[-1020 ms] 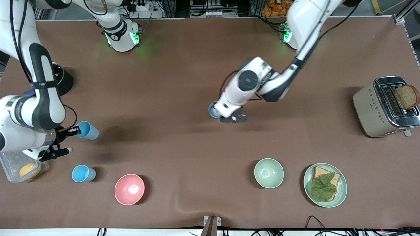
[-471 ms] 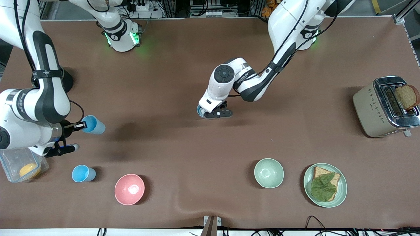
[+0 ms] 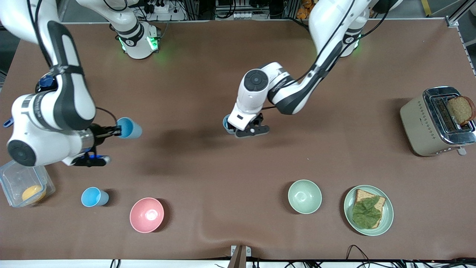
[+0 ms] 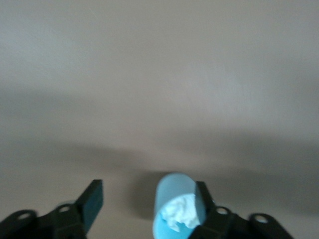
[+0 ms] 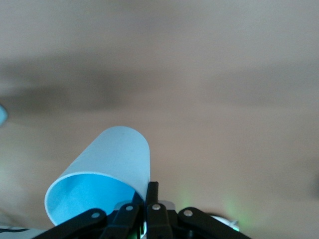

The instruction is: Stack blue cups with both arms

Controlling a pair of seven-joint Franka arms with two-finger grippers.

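Your right gripper (image 3: 113, 131) is up over the table (image 3: 200, 175) toward the right arm's end, fingers pinched tight on the rim of a light-blue cup (image 3: 129, 128); in the right wrist view the pads (image 5: 151, 196) meet on the cup wall (image 5: 107, 179) w/ almost no gap, one inside the mouth, one outside. That cup is tilted on its side in the air, mouth toward the gripper.

Your left gripper (image 3: 250, 128) is low over the mid table, at the greyer-blue cup (image 3: 226, 123). In the left wrist view its fingers (image 4: 92, 201) are spread wide; this cup (image 4: 175, 206) w/ a white crumpled bit inside sits against one finger, well apart from the other. So it's open, and you can't tell if that one finger truly touches the cup. Can't tell either whether this cup stands on the table or is lifted.

A 3rd blue cup (image 3: 94, 197) stands upright on the table, nearer the front camera, btw the clear container (image 3: 23, 186) holding something orange and the pink bowl (image 3: 147, 214). The pale green bowl (image 3: 304, 196) sits beside the plate (image 3: 368, 210) w/ bread and a leaf, toward the left arm's end. The toaster (image 3: 437, 121) w/ a slice in it is farther from the camera than that plate
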